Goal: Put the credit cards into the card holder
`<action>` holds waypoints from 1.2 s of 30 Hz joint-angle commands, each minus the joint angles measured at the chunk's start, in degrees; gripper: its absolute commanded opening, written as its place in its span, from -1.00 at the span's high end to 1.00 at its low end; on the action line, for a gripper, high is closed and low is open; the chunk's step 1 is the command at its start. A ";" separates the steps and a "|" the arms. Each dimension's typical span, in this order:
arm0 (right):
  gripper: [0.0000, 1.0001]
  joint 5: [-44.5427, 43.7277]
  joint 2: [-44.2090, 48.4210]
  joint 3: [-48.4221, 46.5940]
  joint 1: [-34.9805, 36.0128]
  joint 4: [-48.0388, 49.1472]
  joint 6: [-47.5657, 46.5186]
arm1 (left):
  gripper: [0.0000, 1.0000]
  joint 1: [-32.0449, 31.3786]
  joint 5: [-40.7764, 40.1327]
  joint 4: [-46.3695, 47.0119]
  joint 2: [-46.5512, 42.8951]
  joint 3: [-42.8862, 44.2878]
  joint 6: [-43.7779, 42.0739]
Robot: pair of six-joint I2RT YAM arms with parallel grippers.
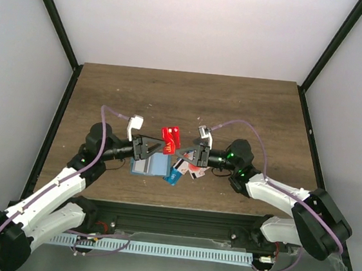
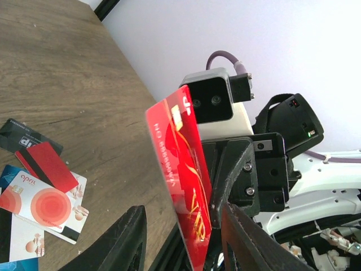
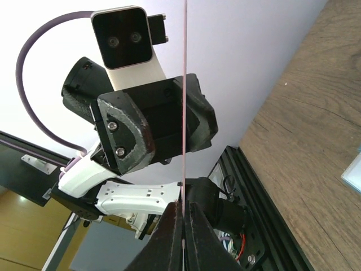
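Credit card (image 2: 181, 169), red face in left wrist, edge-on in right

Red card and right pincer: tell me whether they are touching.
Touching. The right wrist view shows the red card edge-on, running down into the right pincer, which closes against both its faces with no gap visible.

Wrist cameras (image 2: 211, 101) (image 3: 124, 36) face each other closely; overhead looks down.
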State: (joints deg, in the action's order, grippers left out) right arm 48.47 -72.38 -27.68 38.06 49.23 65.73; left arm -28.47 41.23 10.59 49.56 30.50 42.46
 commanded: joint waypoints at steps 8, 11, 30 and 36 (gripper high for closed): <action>0.99 3.67 -1.97 -1.52 -0.36 7.94 2.37 | 0.42 0.26 2.16 6.07 1.50 -1.06 2.08; 0.99 4.31 -2.74 -1.49 -0.28 8.99 2.63 | 0.59 0.28 2.36 7.48 2.40 -0.98 2.60; 0.18 -5.27 -13.43 -9.03 -0.24 -23.55 -14.53 | 0.92 3.17 -32.44 -28.16 -0.46 -1.55 -6.10; 0.18 -4.50 -23.75 -11.74 0.74 -23.94 -16.56 | 0.92 3.70 -33.31 -23.78 0.20 -6.24 -5.69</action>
State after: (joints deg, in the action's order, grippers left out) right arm 44.27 -91.57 -36.21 38.09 28.42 52.38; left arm -25.21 10.66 -14.31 50.02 26.11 37.45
